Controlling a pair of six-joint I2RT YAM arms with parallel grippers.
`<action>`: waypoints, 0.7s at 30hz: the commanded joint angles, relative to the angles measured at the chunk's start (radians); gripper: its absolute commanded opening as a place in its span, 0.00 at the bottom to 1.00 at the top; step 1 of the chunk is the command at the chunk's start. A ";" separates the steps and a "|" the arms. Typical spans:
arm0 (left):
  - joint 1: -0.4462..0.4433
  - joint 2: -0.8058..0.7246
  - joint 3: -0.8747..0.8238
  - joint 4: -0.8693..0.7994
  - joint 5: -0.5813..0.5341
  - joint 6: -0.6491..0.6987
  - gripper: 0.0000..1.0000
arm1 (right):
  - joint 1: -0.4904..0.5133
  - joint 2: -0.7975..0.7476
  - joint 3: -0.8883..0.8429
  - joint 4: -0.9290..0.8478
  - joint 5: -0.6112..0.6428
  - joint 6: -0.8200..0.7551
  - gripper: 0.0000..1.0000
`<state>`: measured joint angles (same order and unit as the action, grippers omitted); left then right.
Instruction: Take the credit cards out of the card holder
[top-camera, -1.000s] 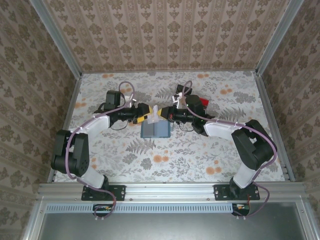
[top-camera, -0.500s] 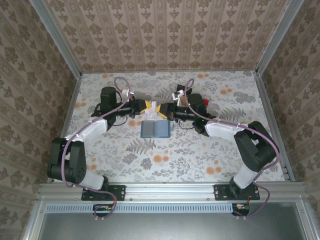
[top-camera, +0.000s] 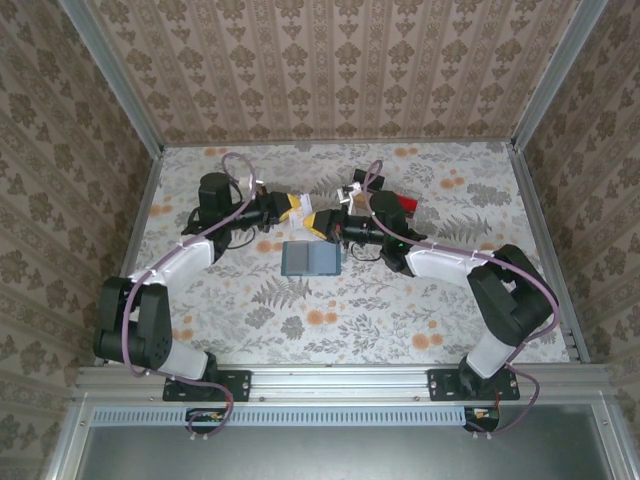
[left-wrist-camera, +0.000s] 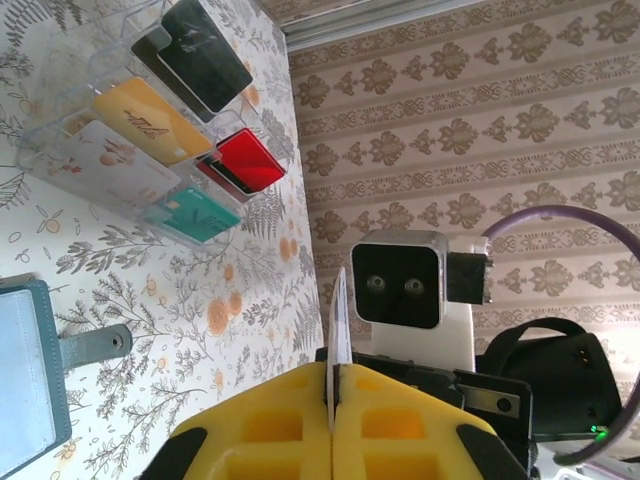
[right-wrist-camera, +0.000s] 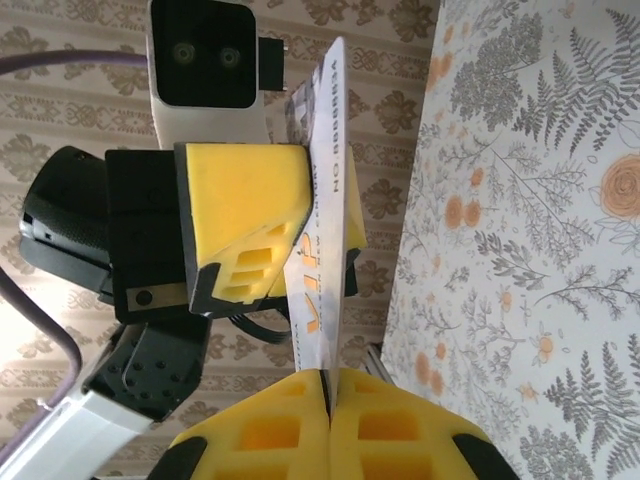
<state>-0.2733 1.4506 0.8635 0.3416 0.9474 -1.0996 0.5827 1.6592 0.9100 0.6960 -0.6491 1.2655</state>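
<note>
- Our left hand (left-wrist-camera: 333, 400) has its yellow fingers pressed together on a pale grey-white plastic card (right-wrist-camera: 330, 200). In the left wrist view we see this card edge-on, as a thin line between the fingers.
- Our right hand (right-wrist-camera: 325, 400) is closed as well and pinches the other end of the same card. On the face of the card we read orange letters, "VIP".
- The card is held up between the two hands, off the flowered counter (top-camera: 400, 310).
- The slim teal-blue bifold card holder (top-camera: 311, 259) lies open and flat near the middle of the counter, with its two panels side by side. Seen from it in the top view, the two hands meet near, at about 12 o'clock.
- A small grey-blue strap (left-wrist-camera: 95, 345) sticks out from one side of the holder.
- A clear plastic compartment tray (left-wrist-camera: 60, 110) stands at about 1 o'clock from the holder, behind the right arm.
- In separate compartments of the tray we see black cards (left-wrist-camera: 205, 50), an orange-tan flat card (left-wrist-camera: 150, 120), a red card (left-wrist-camera: 245, 160) and a small teal card (left-wrist-camera: 190, 215).
</note>
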 joint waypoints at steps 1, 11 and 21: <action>0.011 -0.046 -0.003 -0.094 -0.045 0.047 0.17 | -0.010 -0.039 0.061 -0.135 0.057 -0.128 0.00; 0.068 -0.098 0.084 -0.666 -0.362 0.476 0.89 | -0.079 -0.075 0.245 -0.818 0.225 -0.815 0.00; 0.072 -0.075 0.115 -0.815 -0.485 0.653 1.00 | -0.165 0.022 0.420 -1.151 0.332 -1.588 0.00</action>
<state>-0.2070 1.3788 0.9337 -0.3977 0.5125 -0.5457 0.4202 1.6501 1.2980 -0.3138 -0.3653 0.0132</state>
